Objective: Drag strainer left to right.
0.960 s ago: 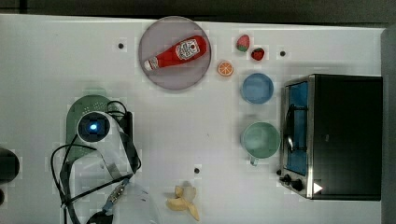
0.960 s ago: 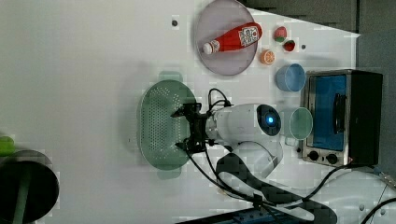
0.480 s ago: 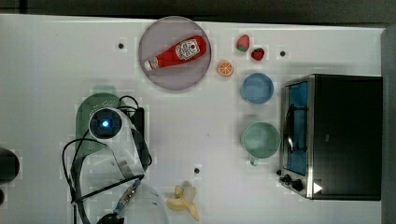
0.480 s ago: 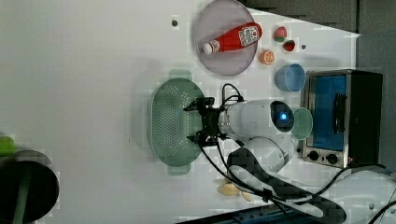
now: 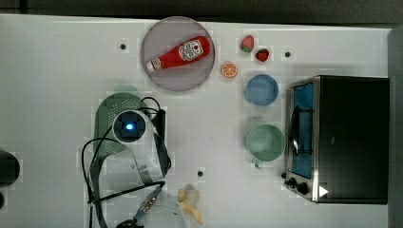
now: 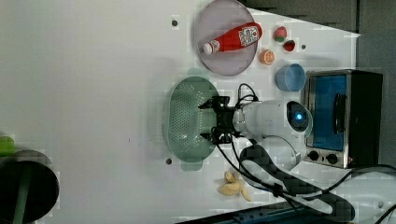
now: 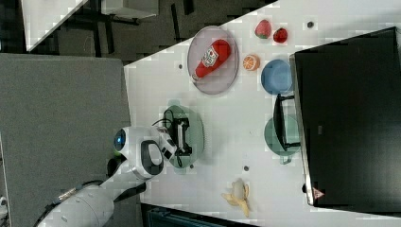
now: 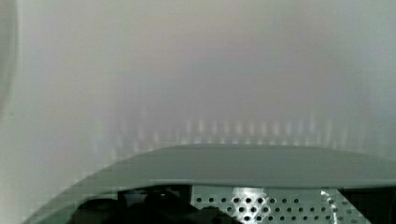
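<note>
The gripper (image 6: 211, 120) stood with its fingers spread wide, one finger (image 6: 208, 103) and its partner set just inside the long wall of the strainer (image 6: 184, 119), clamping nothing. Beyond the arm sat the green cup (image 5: 264, 142) and toaster oven (image 5: 340, 137). The plate (image 6: 212, 65) with the ketchup bottle (image 6: 232, 39) lay near the strainer's end.

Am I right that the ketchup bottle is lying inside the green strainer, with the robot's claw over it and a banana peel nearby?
Not quite. In the top view the ketchup bottle lies on the round grey plate, not in the strainer. The rest holds: the left view shows the open gripper over the strainer's perforated bottom, which holds nothing else, and the banana peel lies nearby on the table.
</note>
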Action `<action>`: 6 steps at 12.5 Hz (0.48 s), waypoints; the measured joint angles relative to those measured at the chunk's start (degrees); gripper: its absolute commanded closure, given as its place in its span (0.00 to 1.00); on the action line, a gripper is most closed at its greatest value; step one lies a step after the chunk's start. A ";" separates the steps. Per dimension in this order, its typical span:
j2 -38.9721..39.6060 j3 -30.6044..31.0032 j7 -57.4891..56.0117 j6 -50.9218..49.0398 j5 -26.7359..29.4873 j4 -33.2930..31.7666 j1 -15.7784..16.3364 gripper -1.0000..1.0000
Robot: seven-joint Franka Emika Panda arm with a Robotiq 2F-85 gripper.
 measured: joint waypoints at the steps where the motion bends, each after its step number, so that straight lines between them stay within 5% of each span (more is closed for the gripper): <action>1: -0.27 -0.57 -0.84 -0.06 0.02 -0.56 -0.62 0.00; 6: -4.56 -8.40 -6.32 -1.62 0.25 -4.70 -3.04 0.00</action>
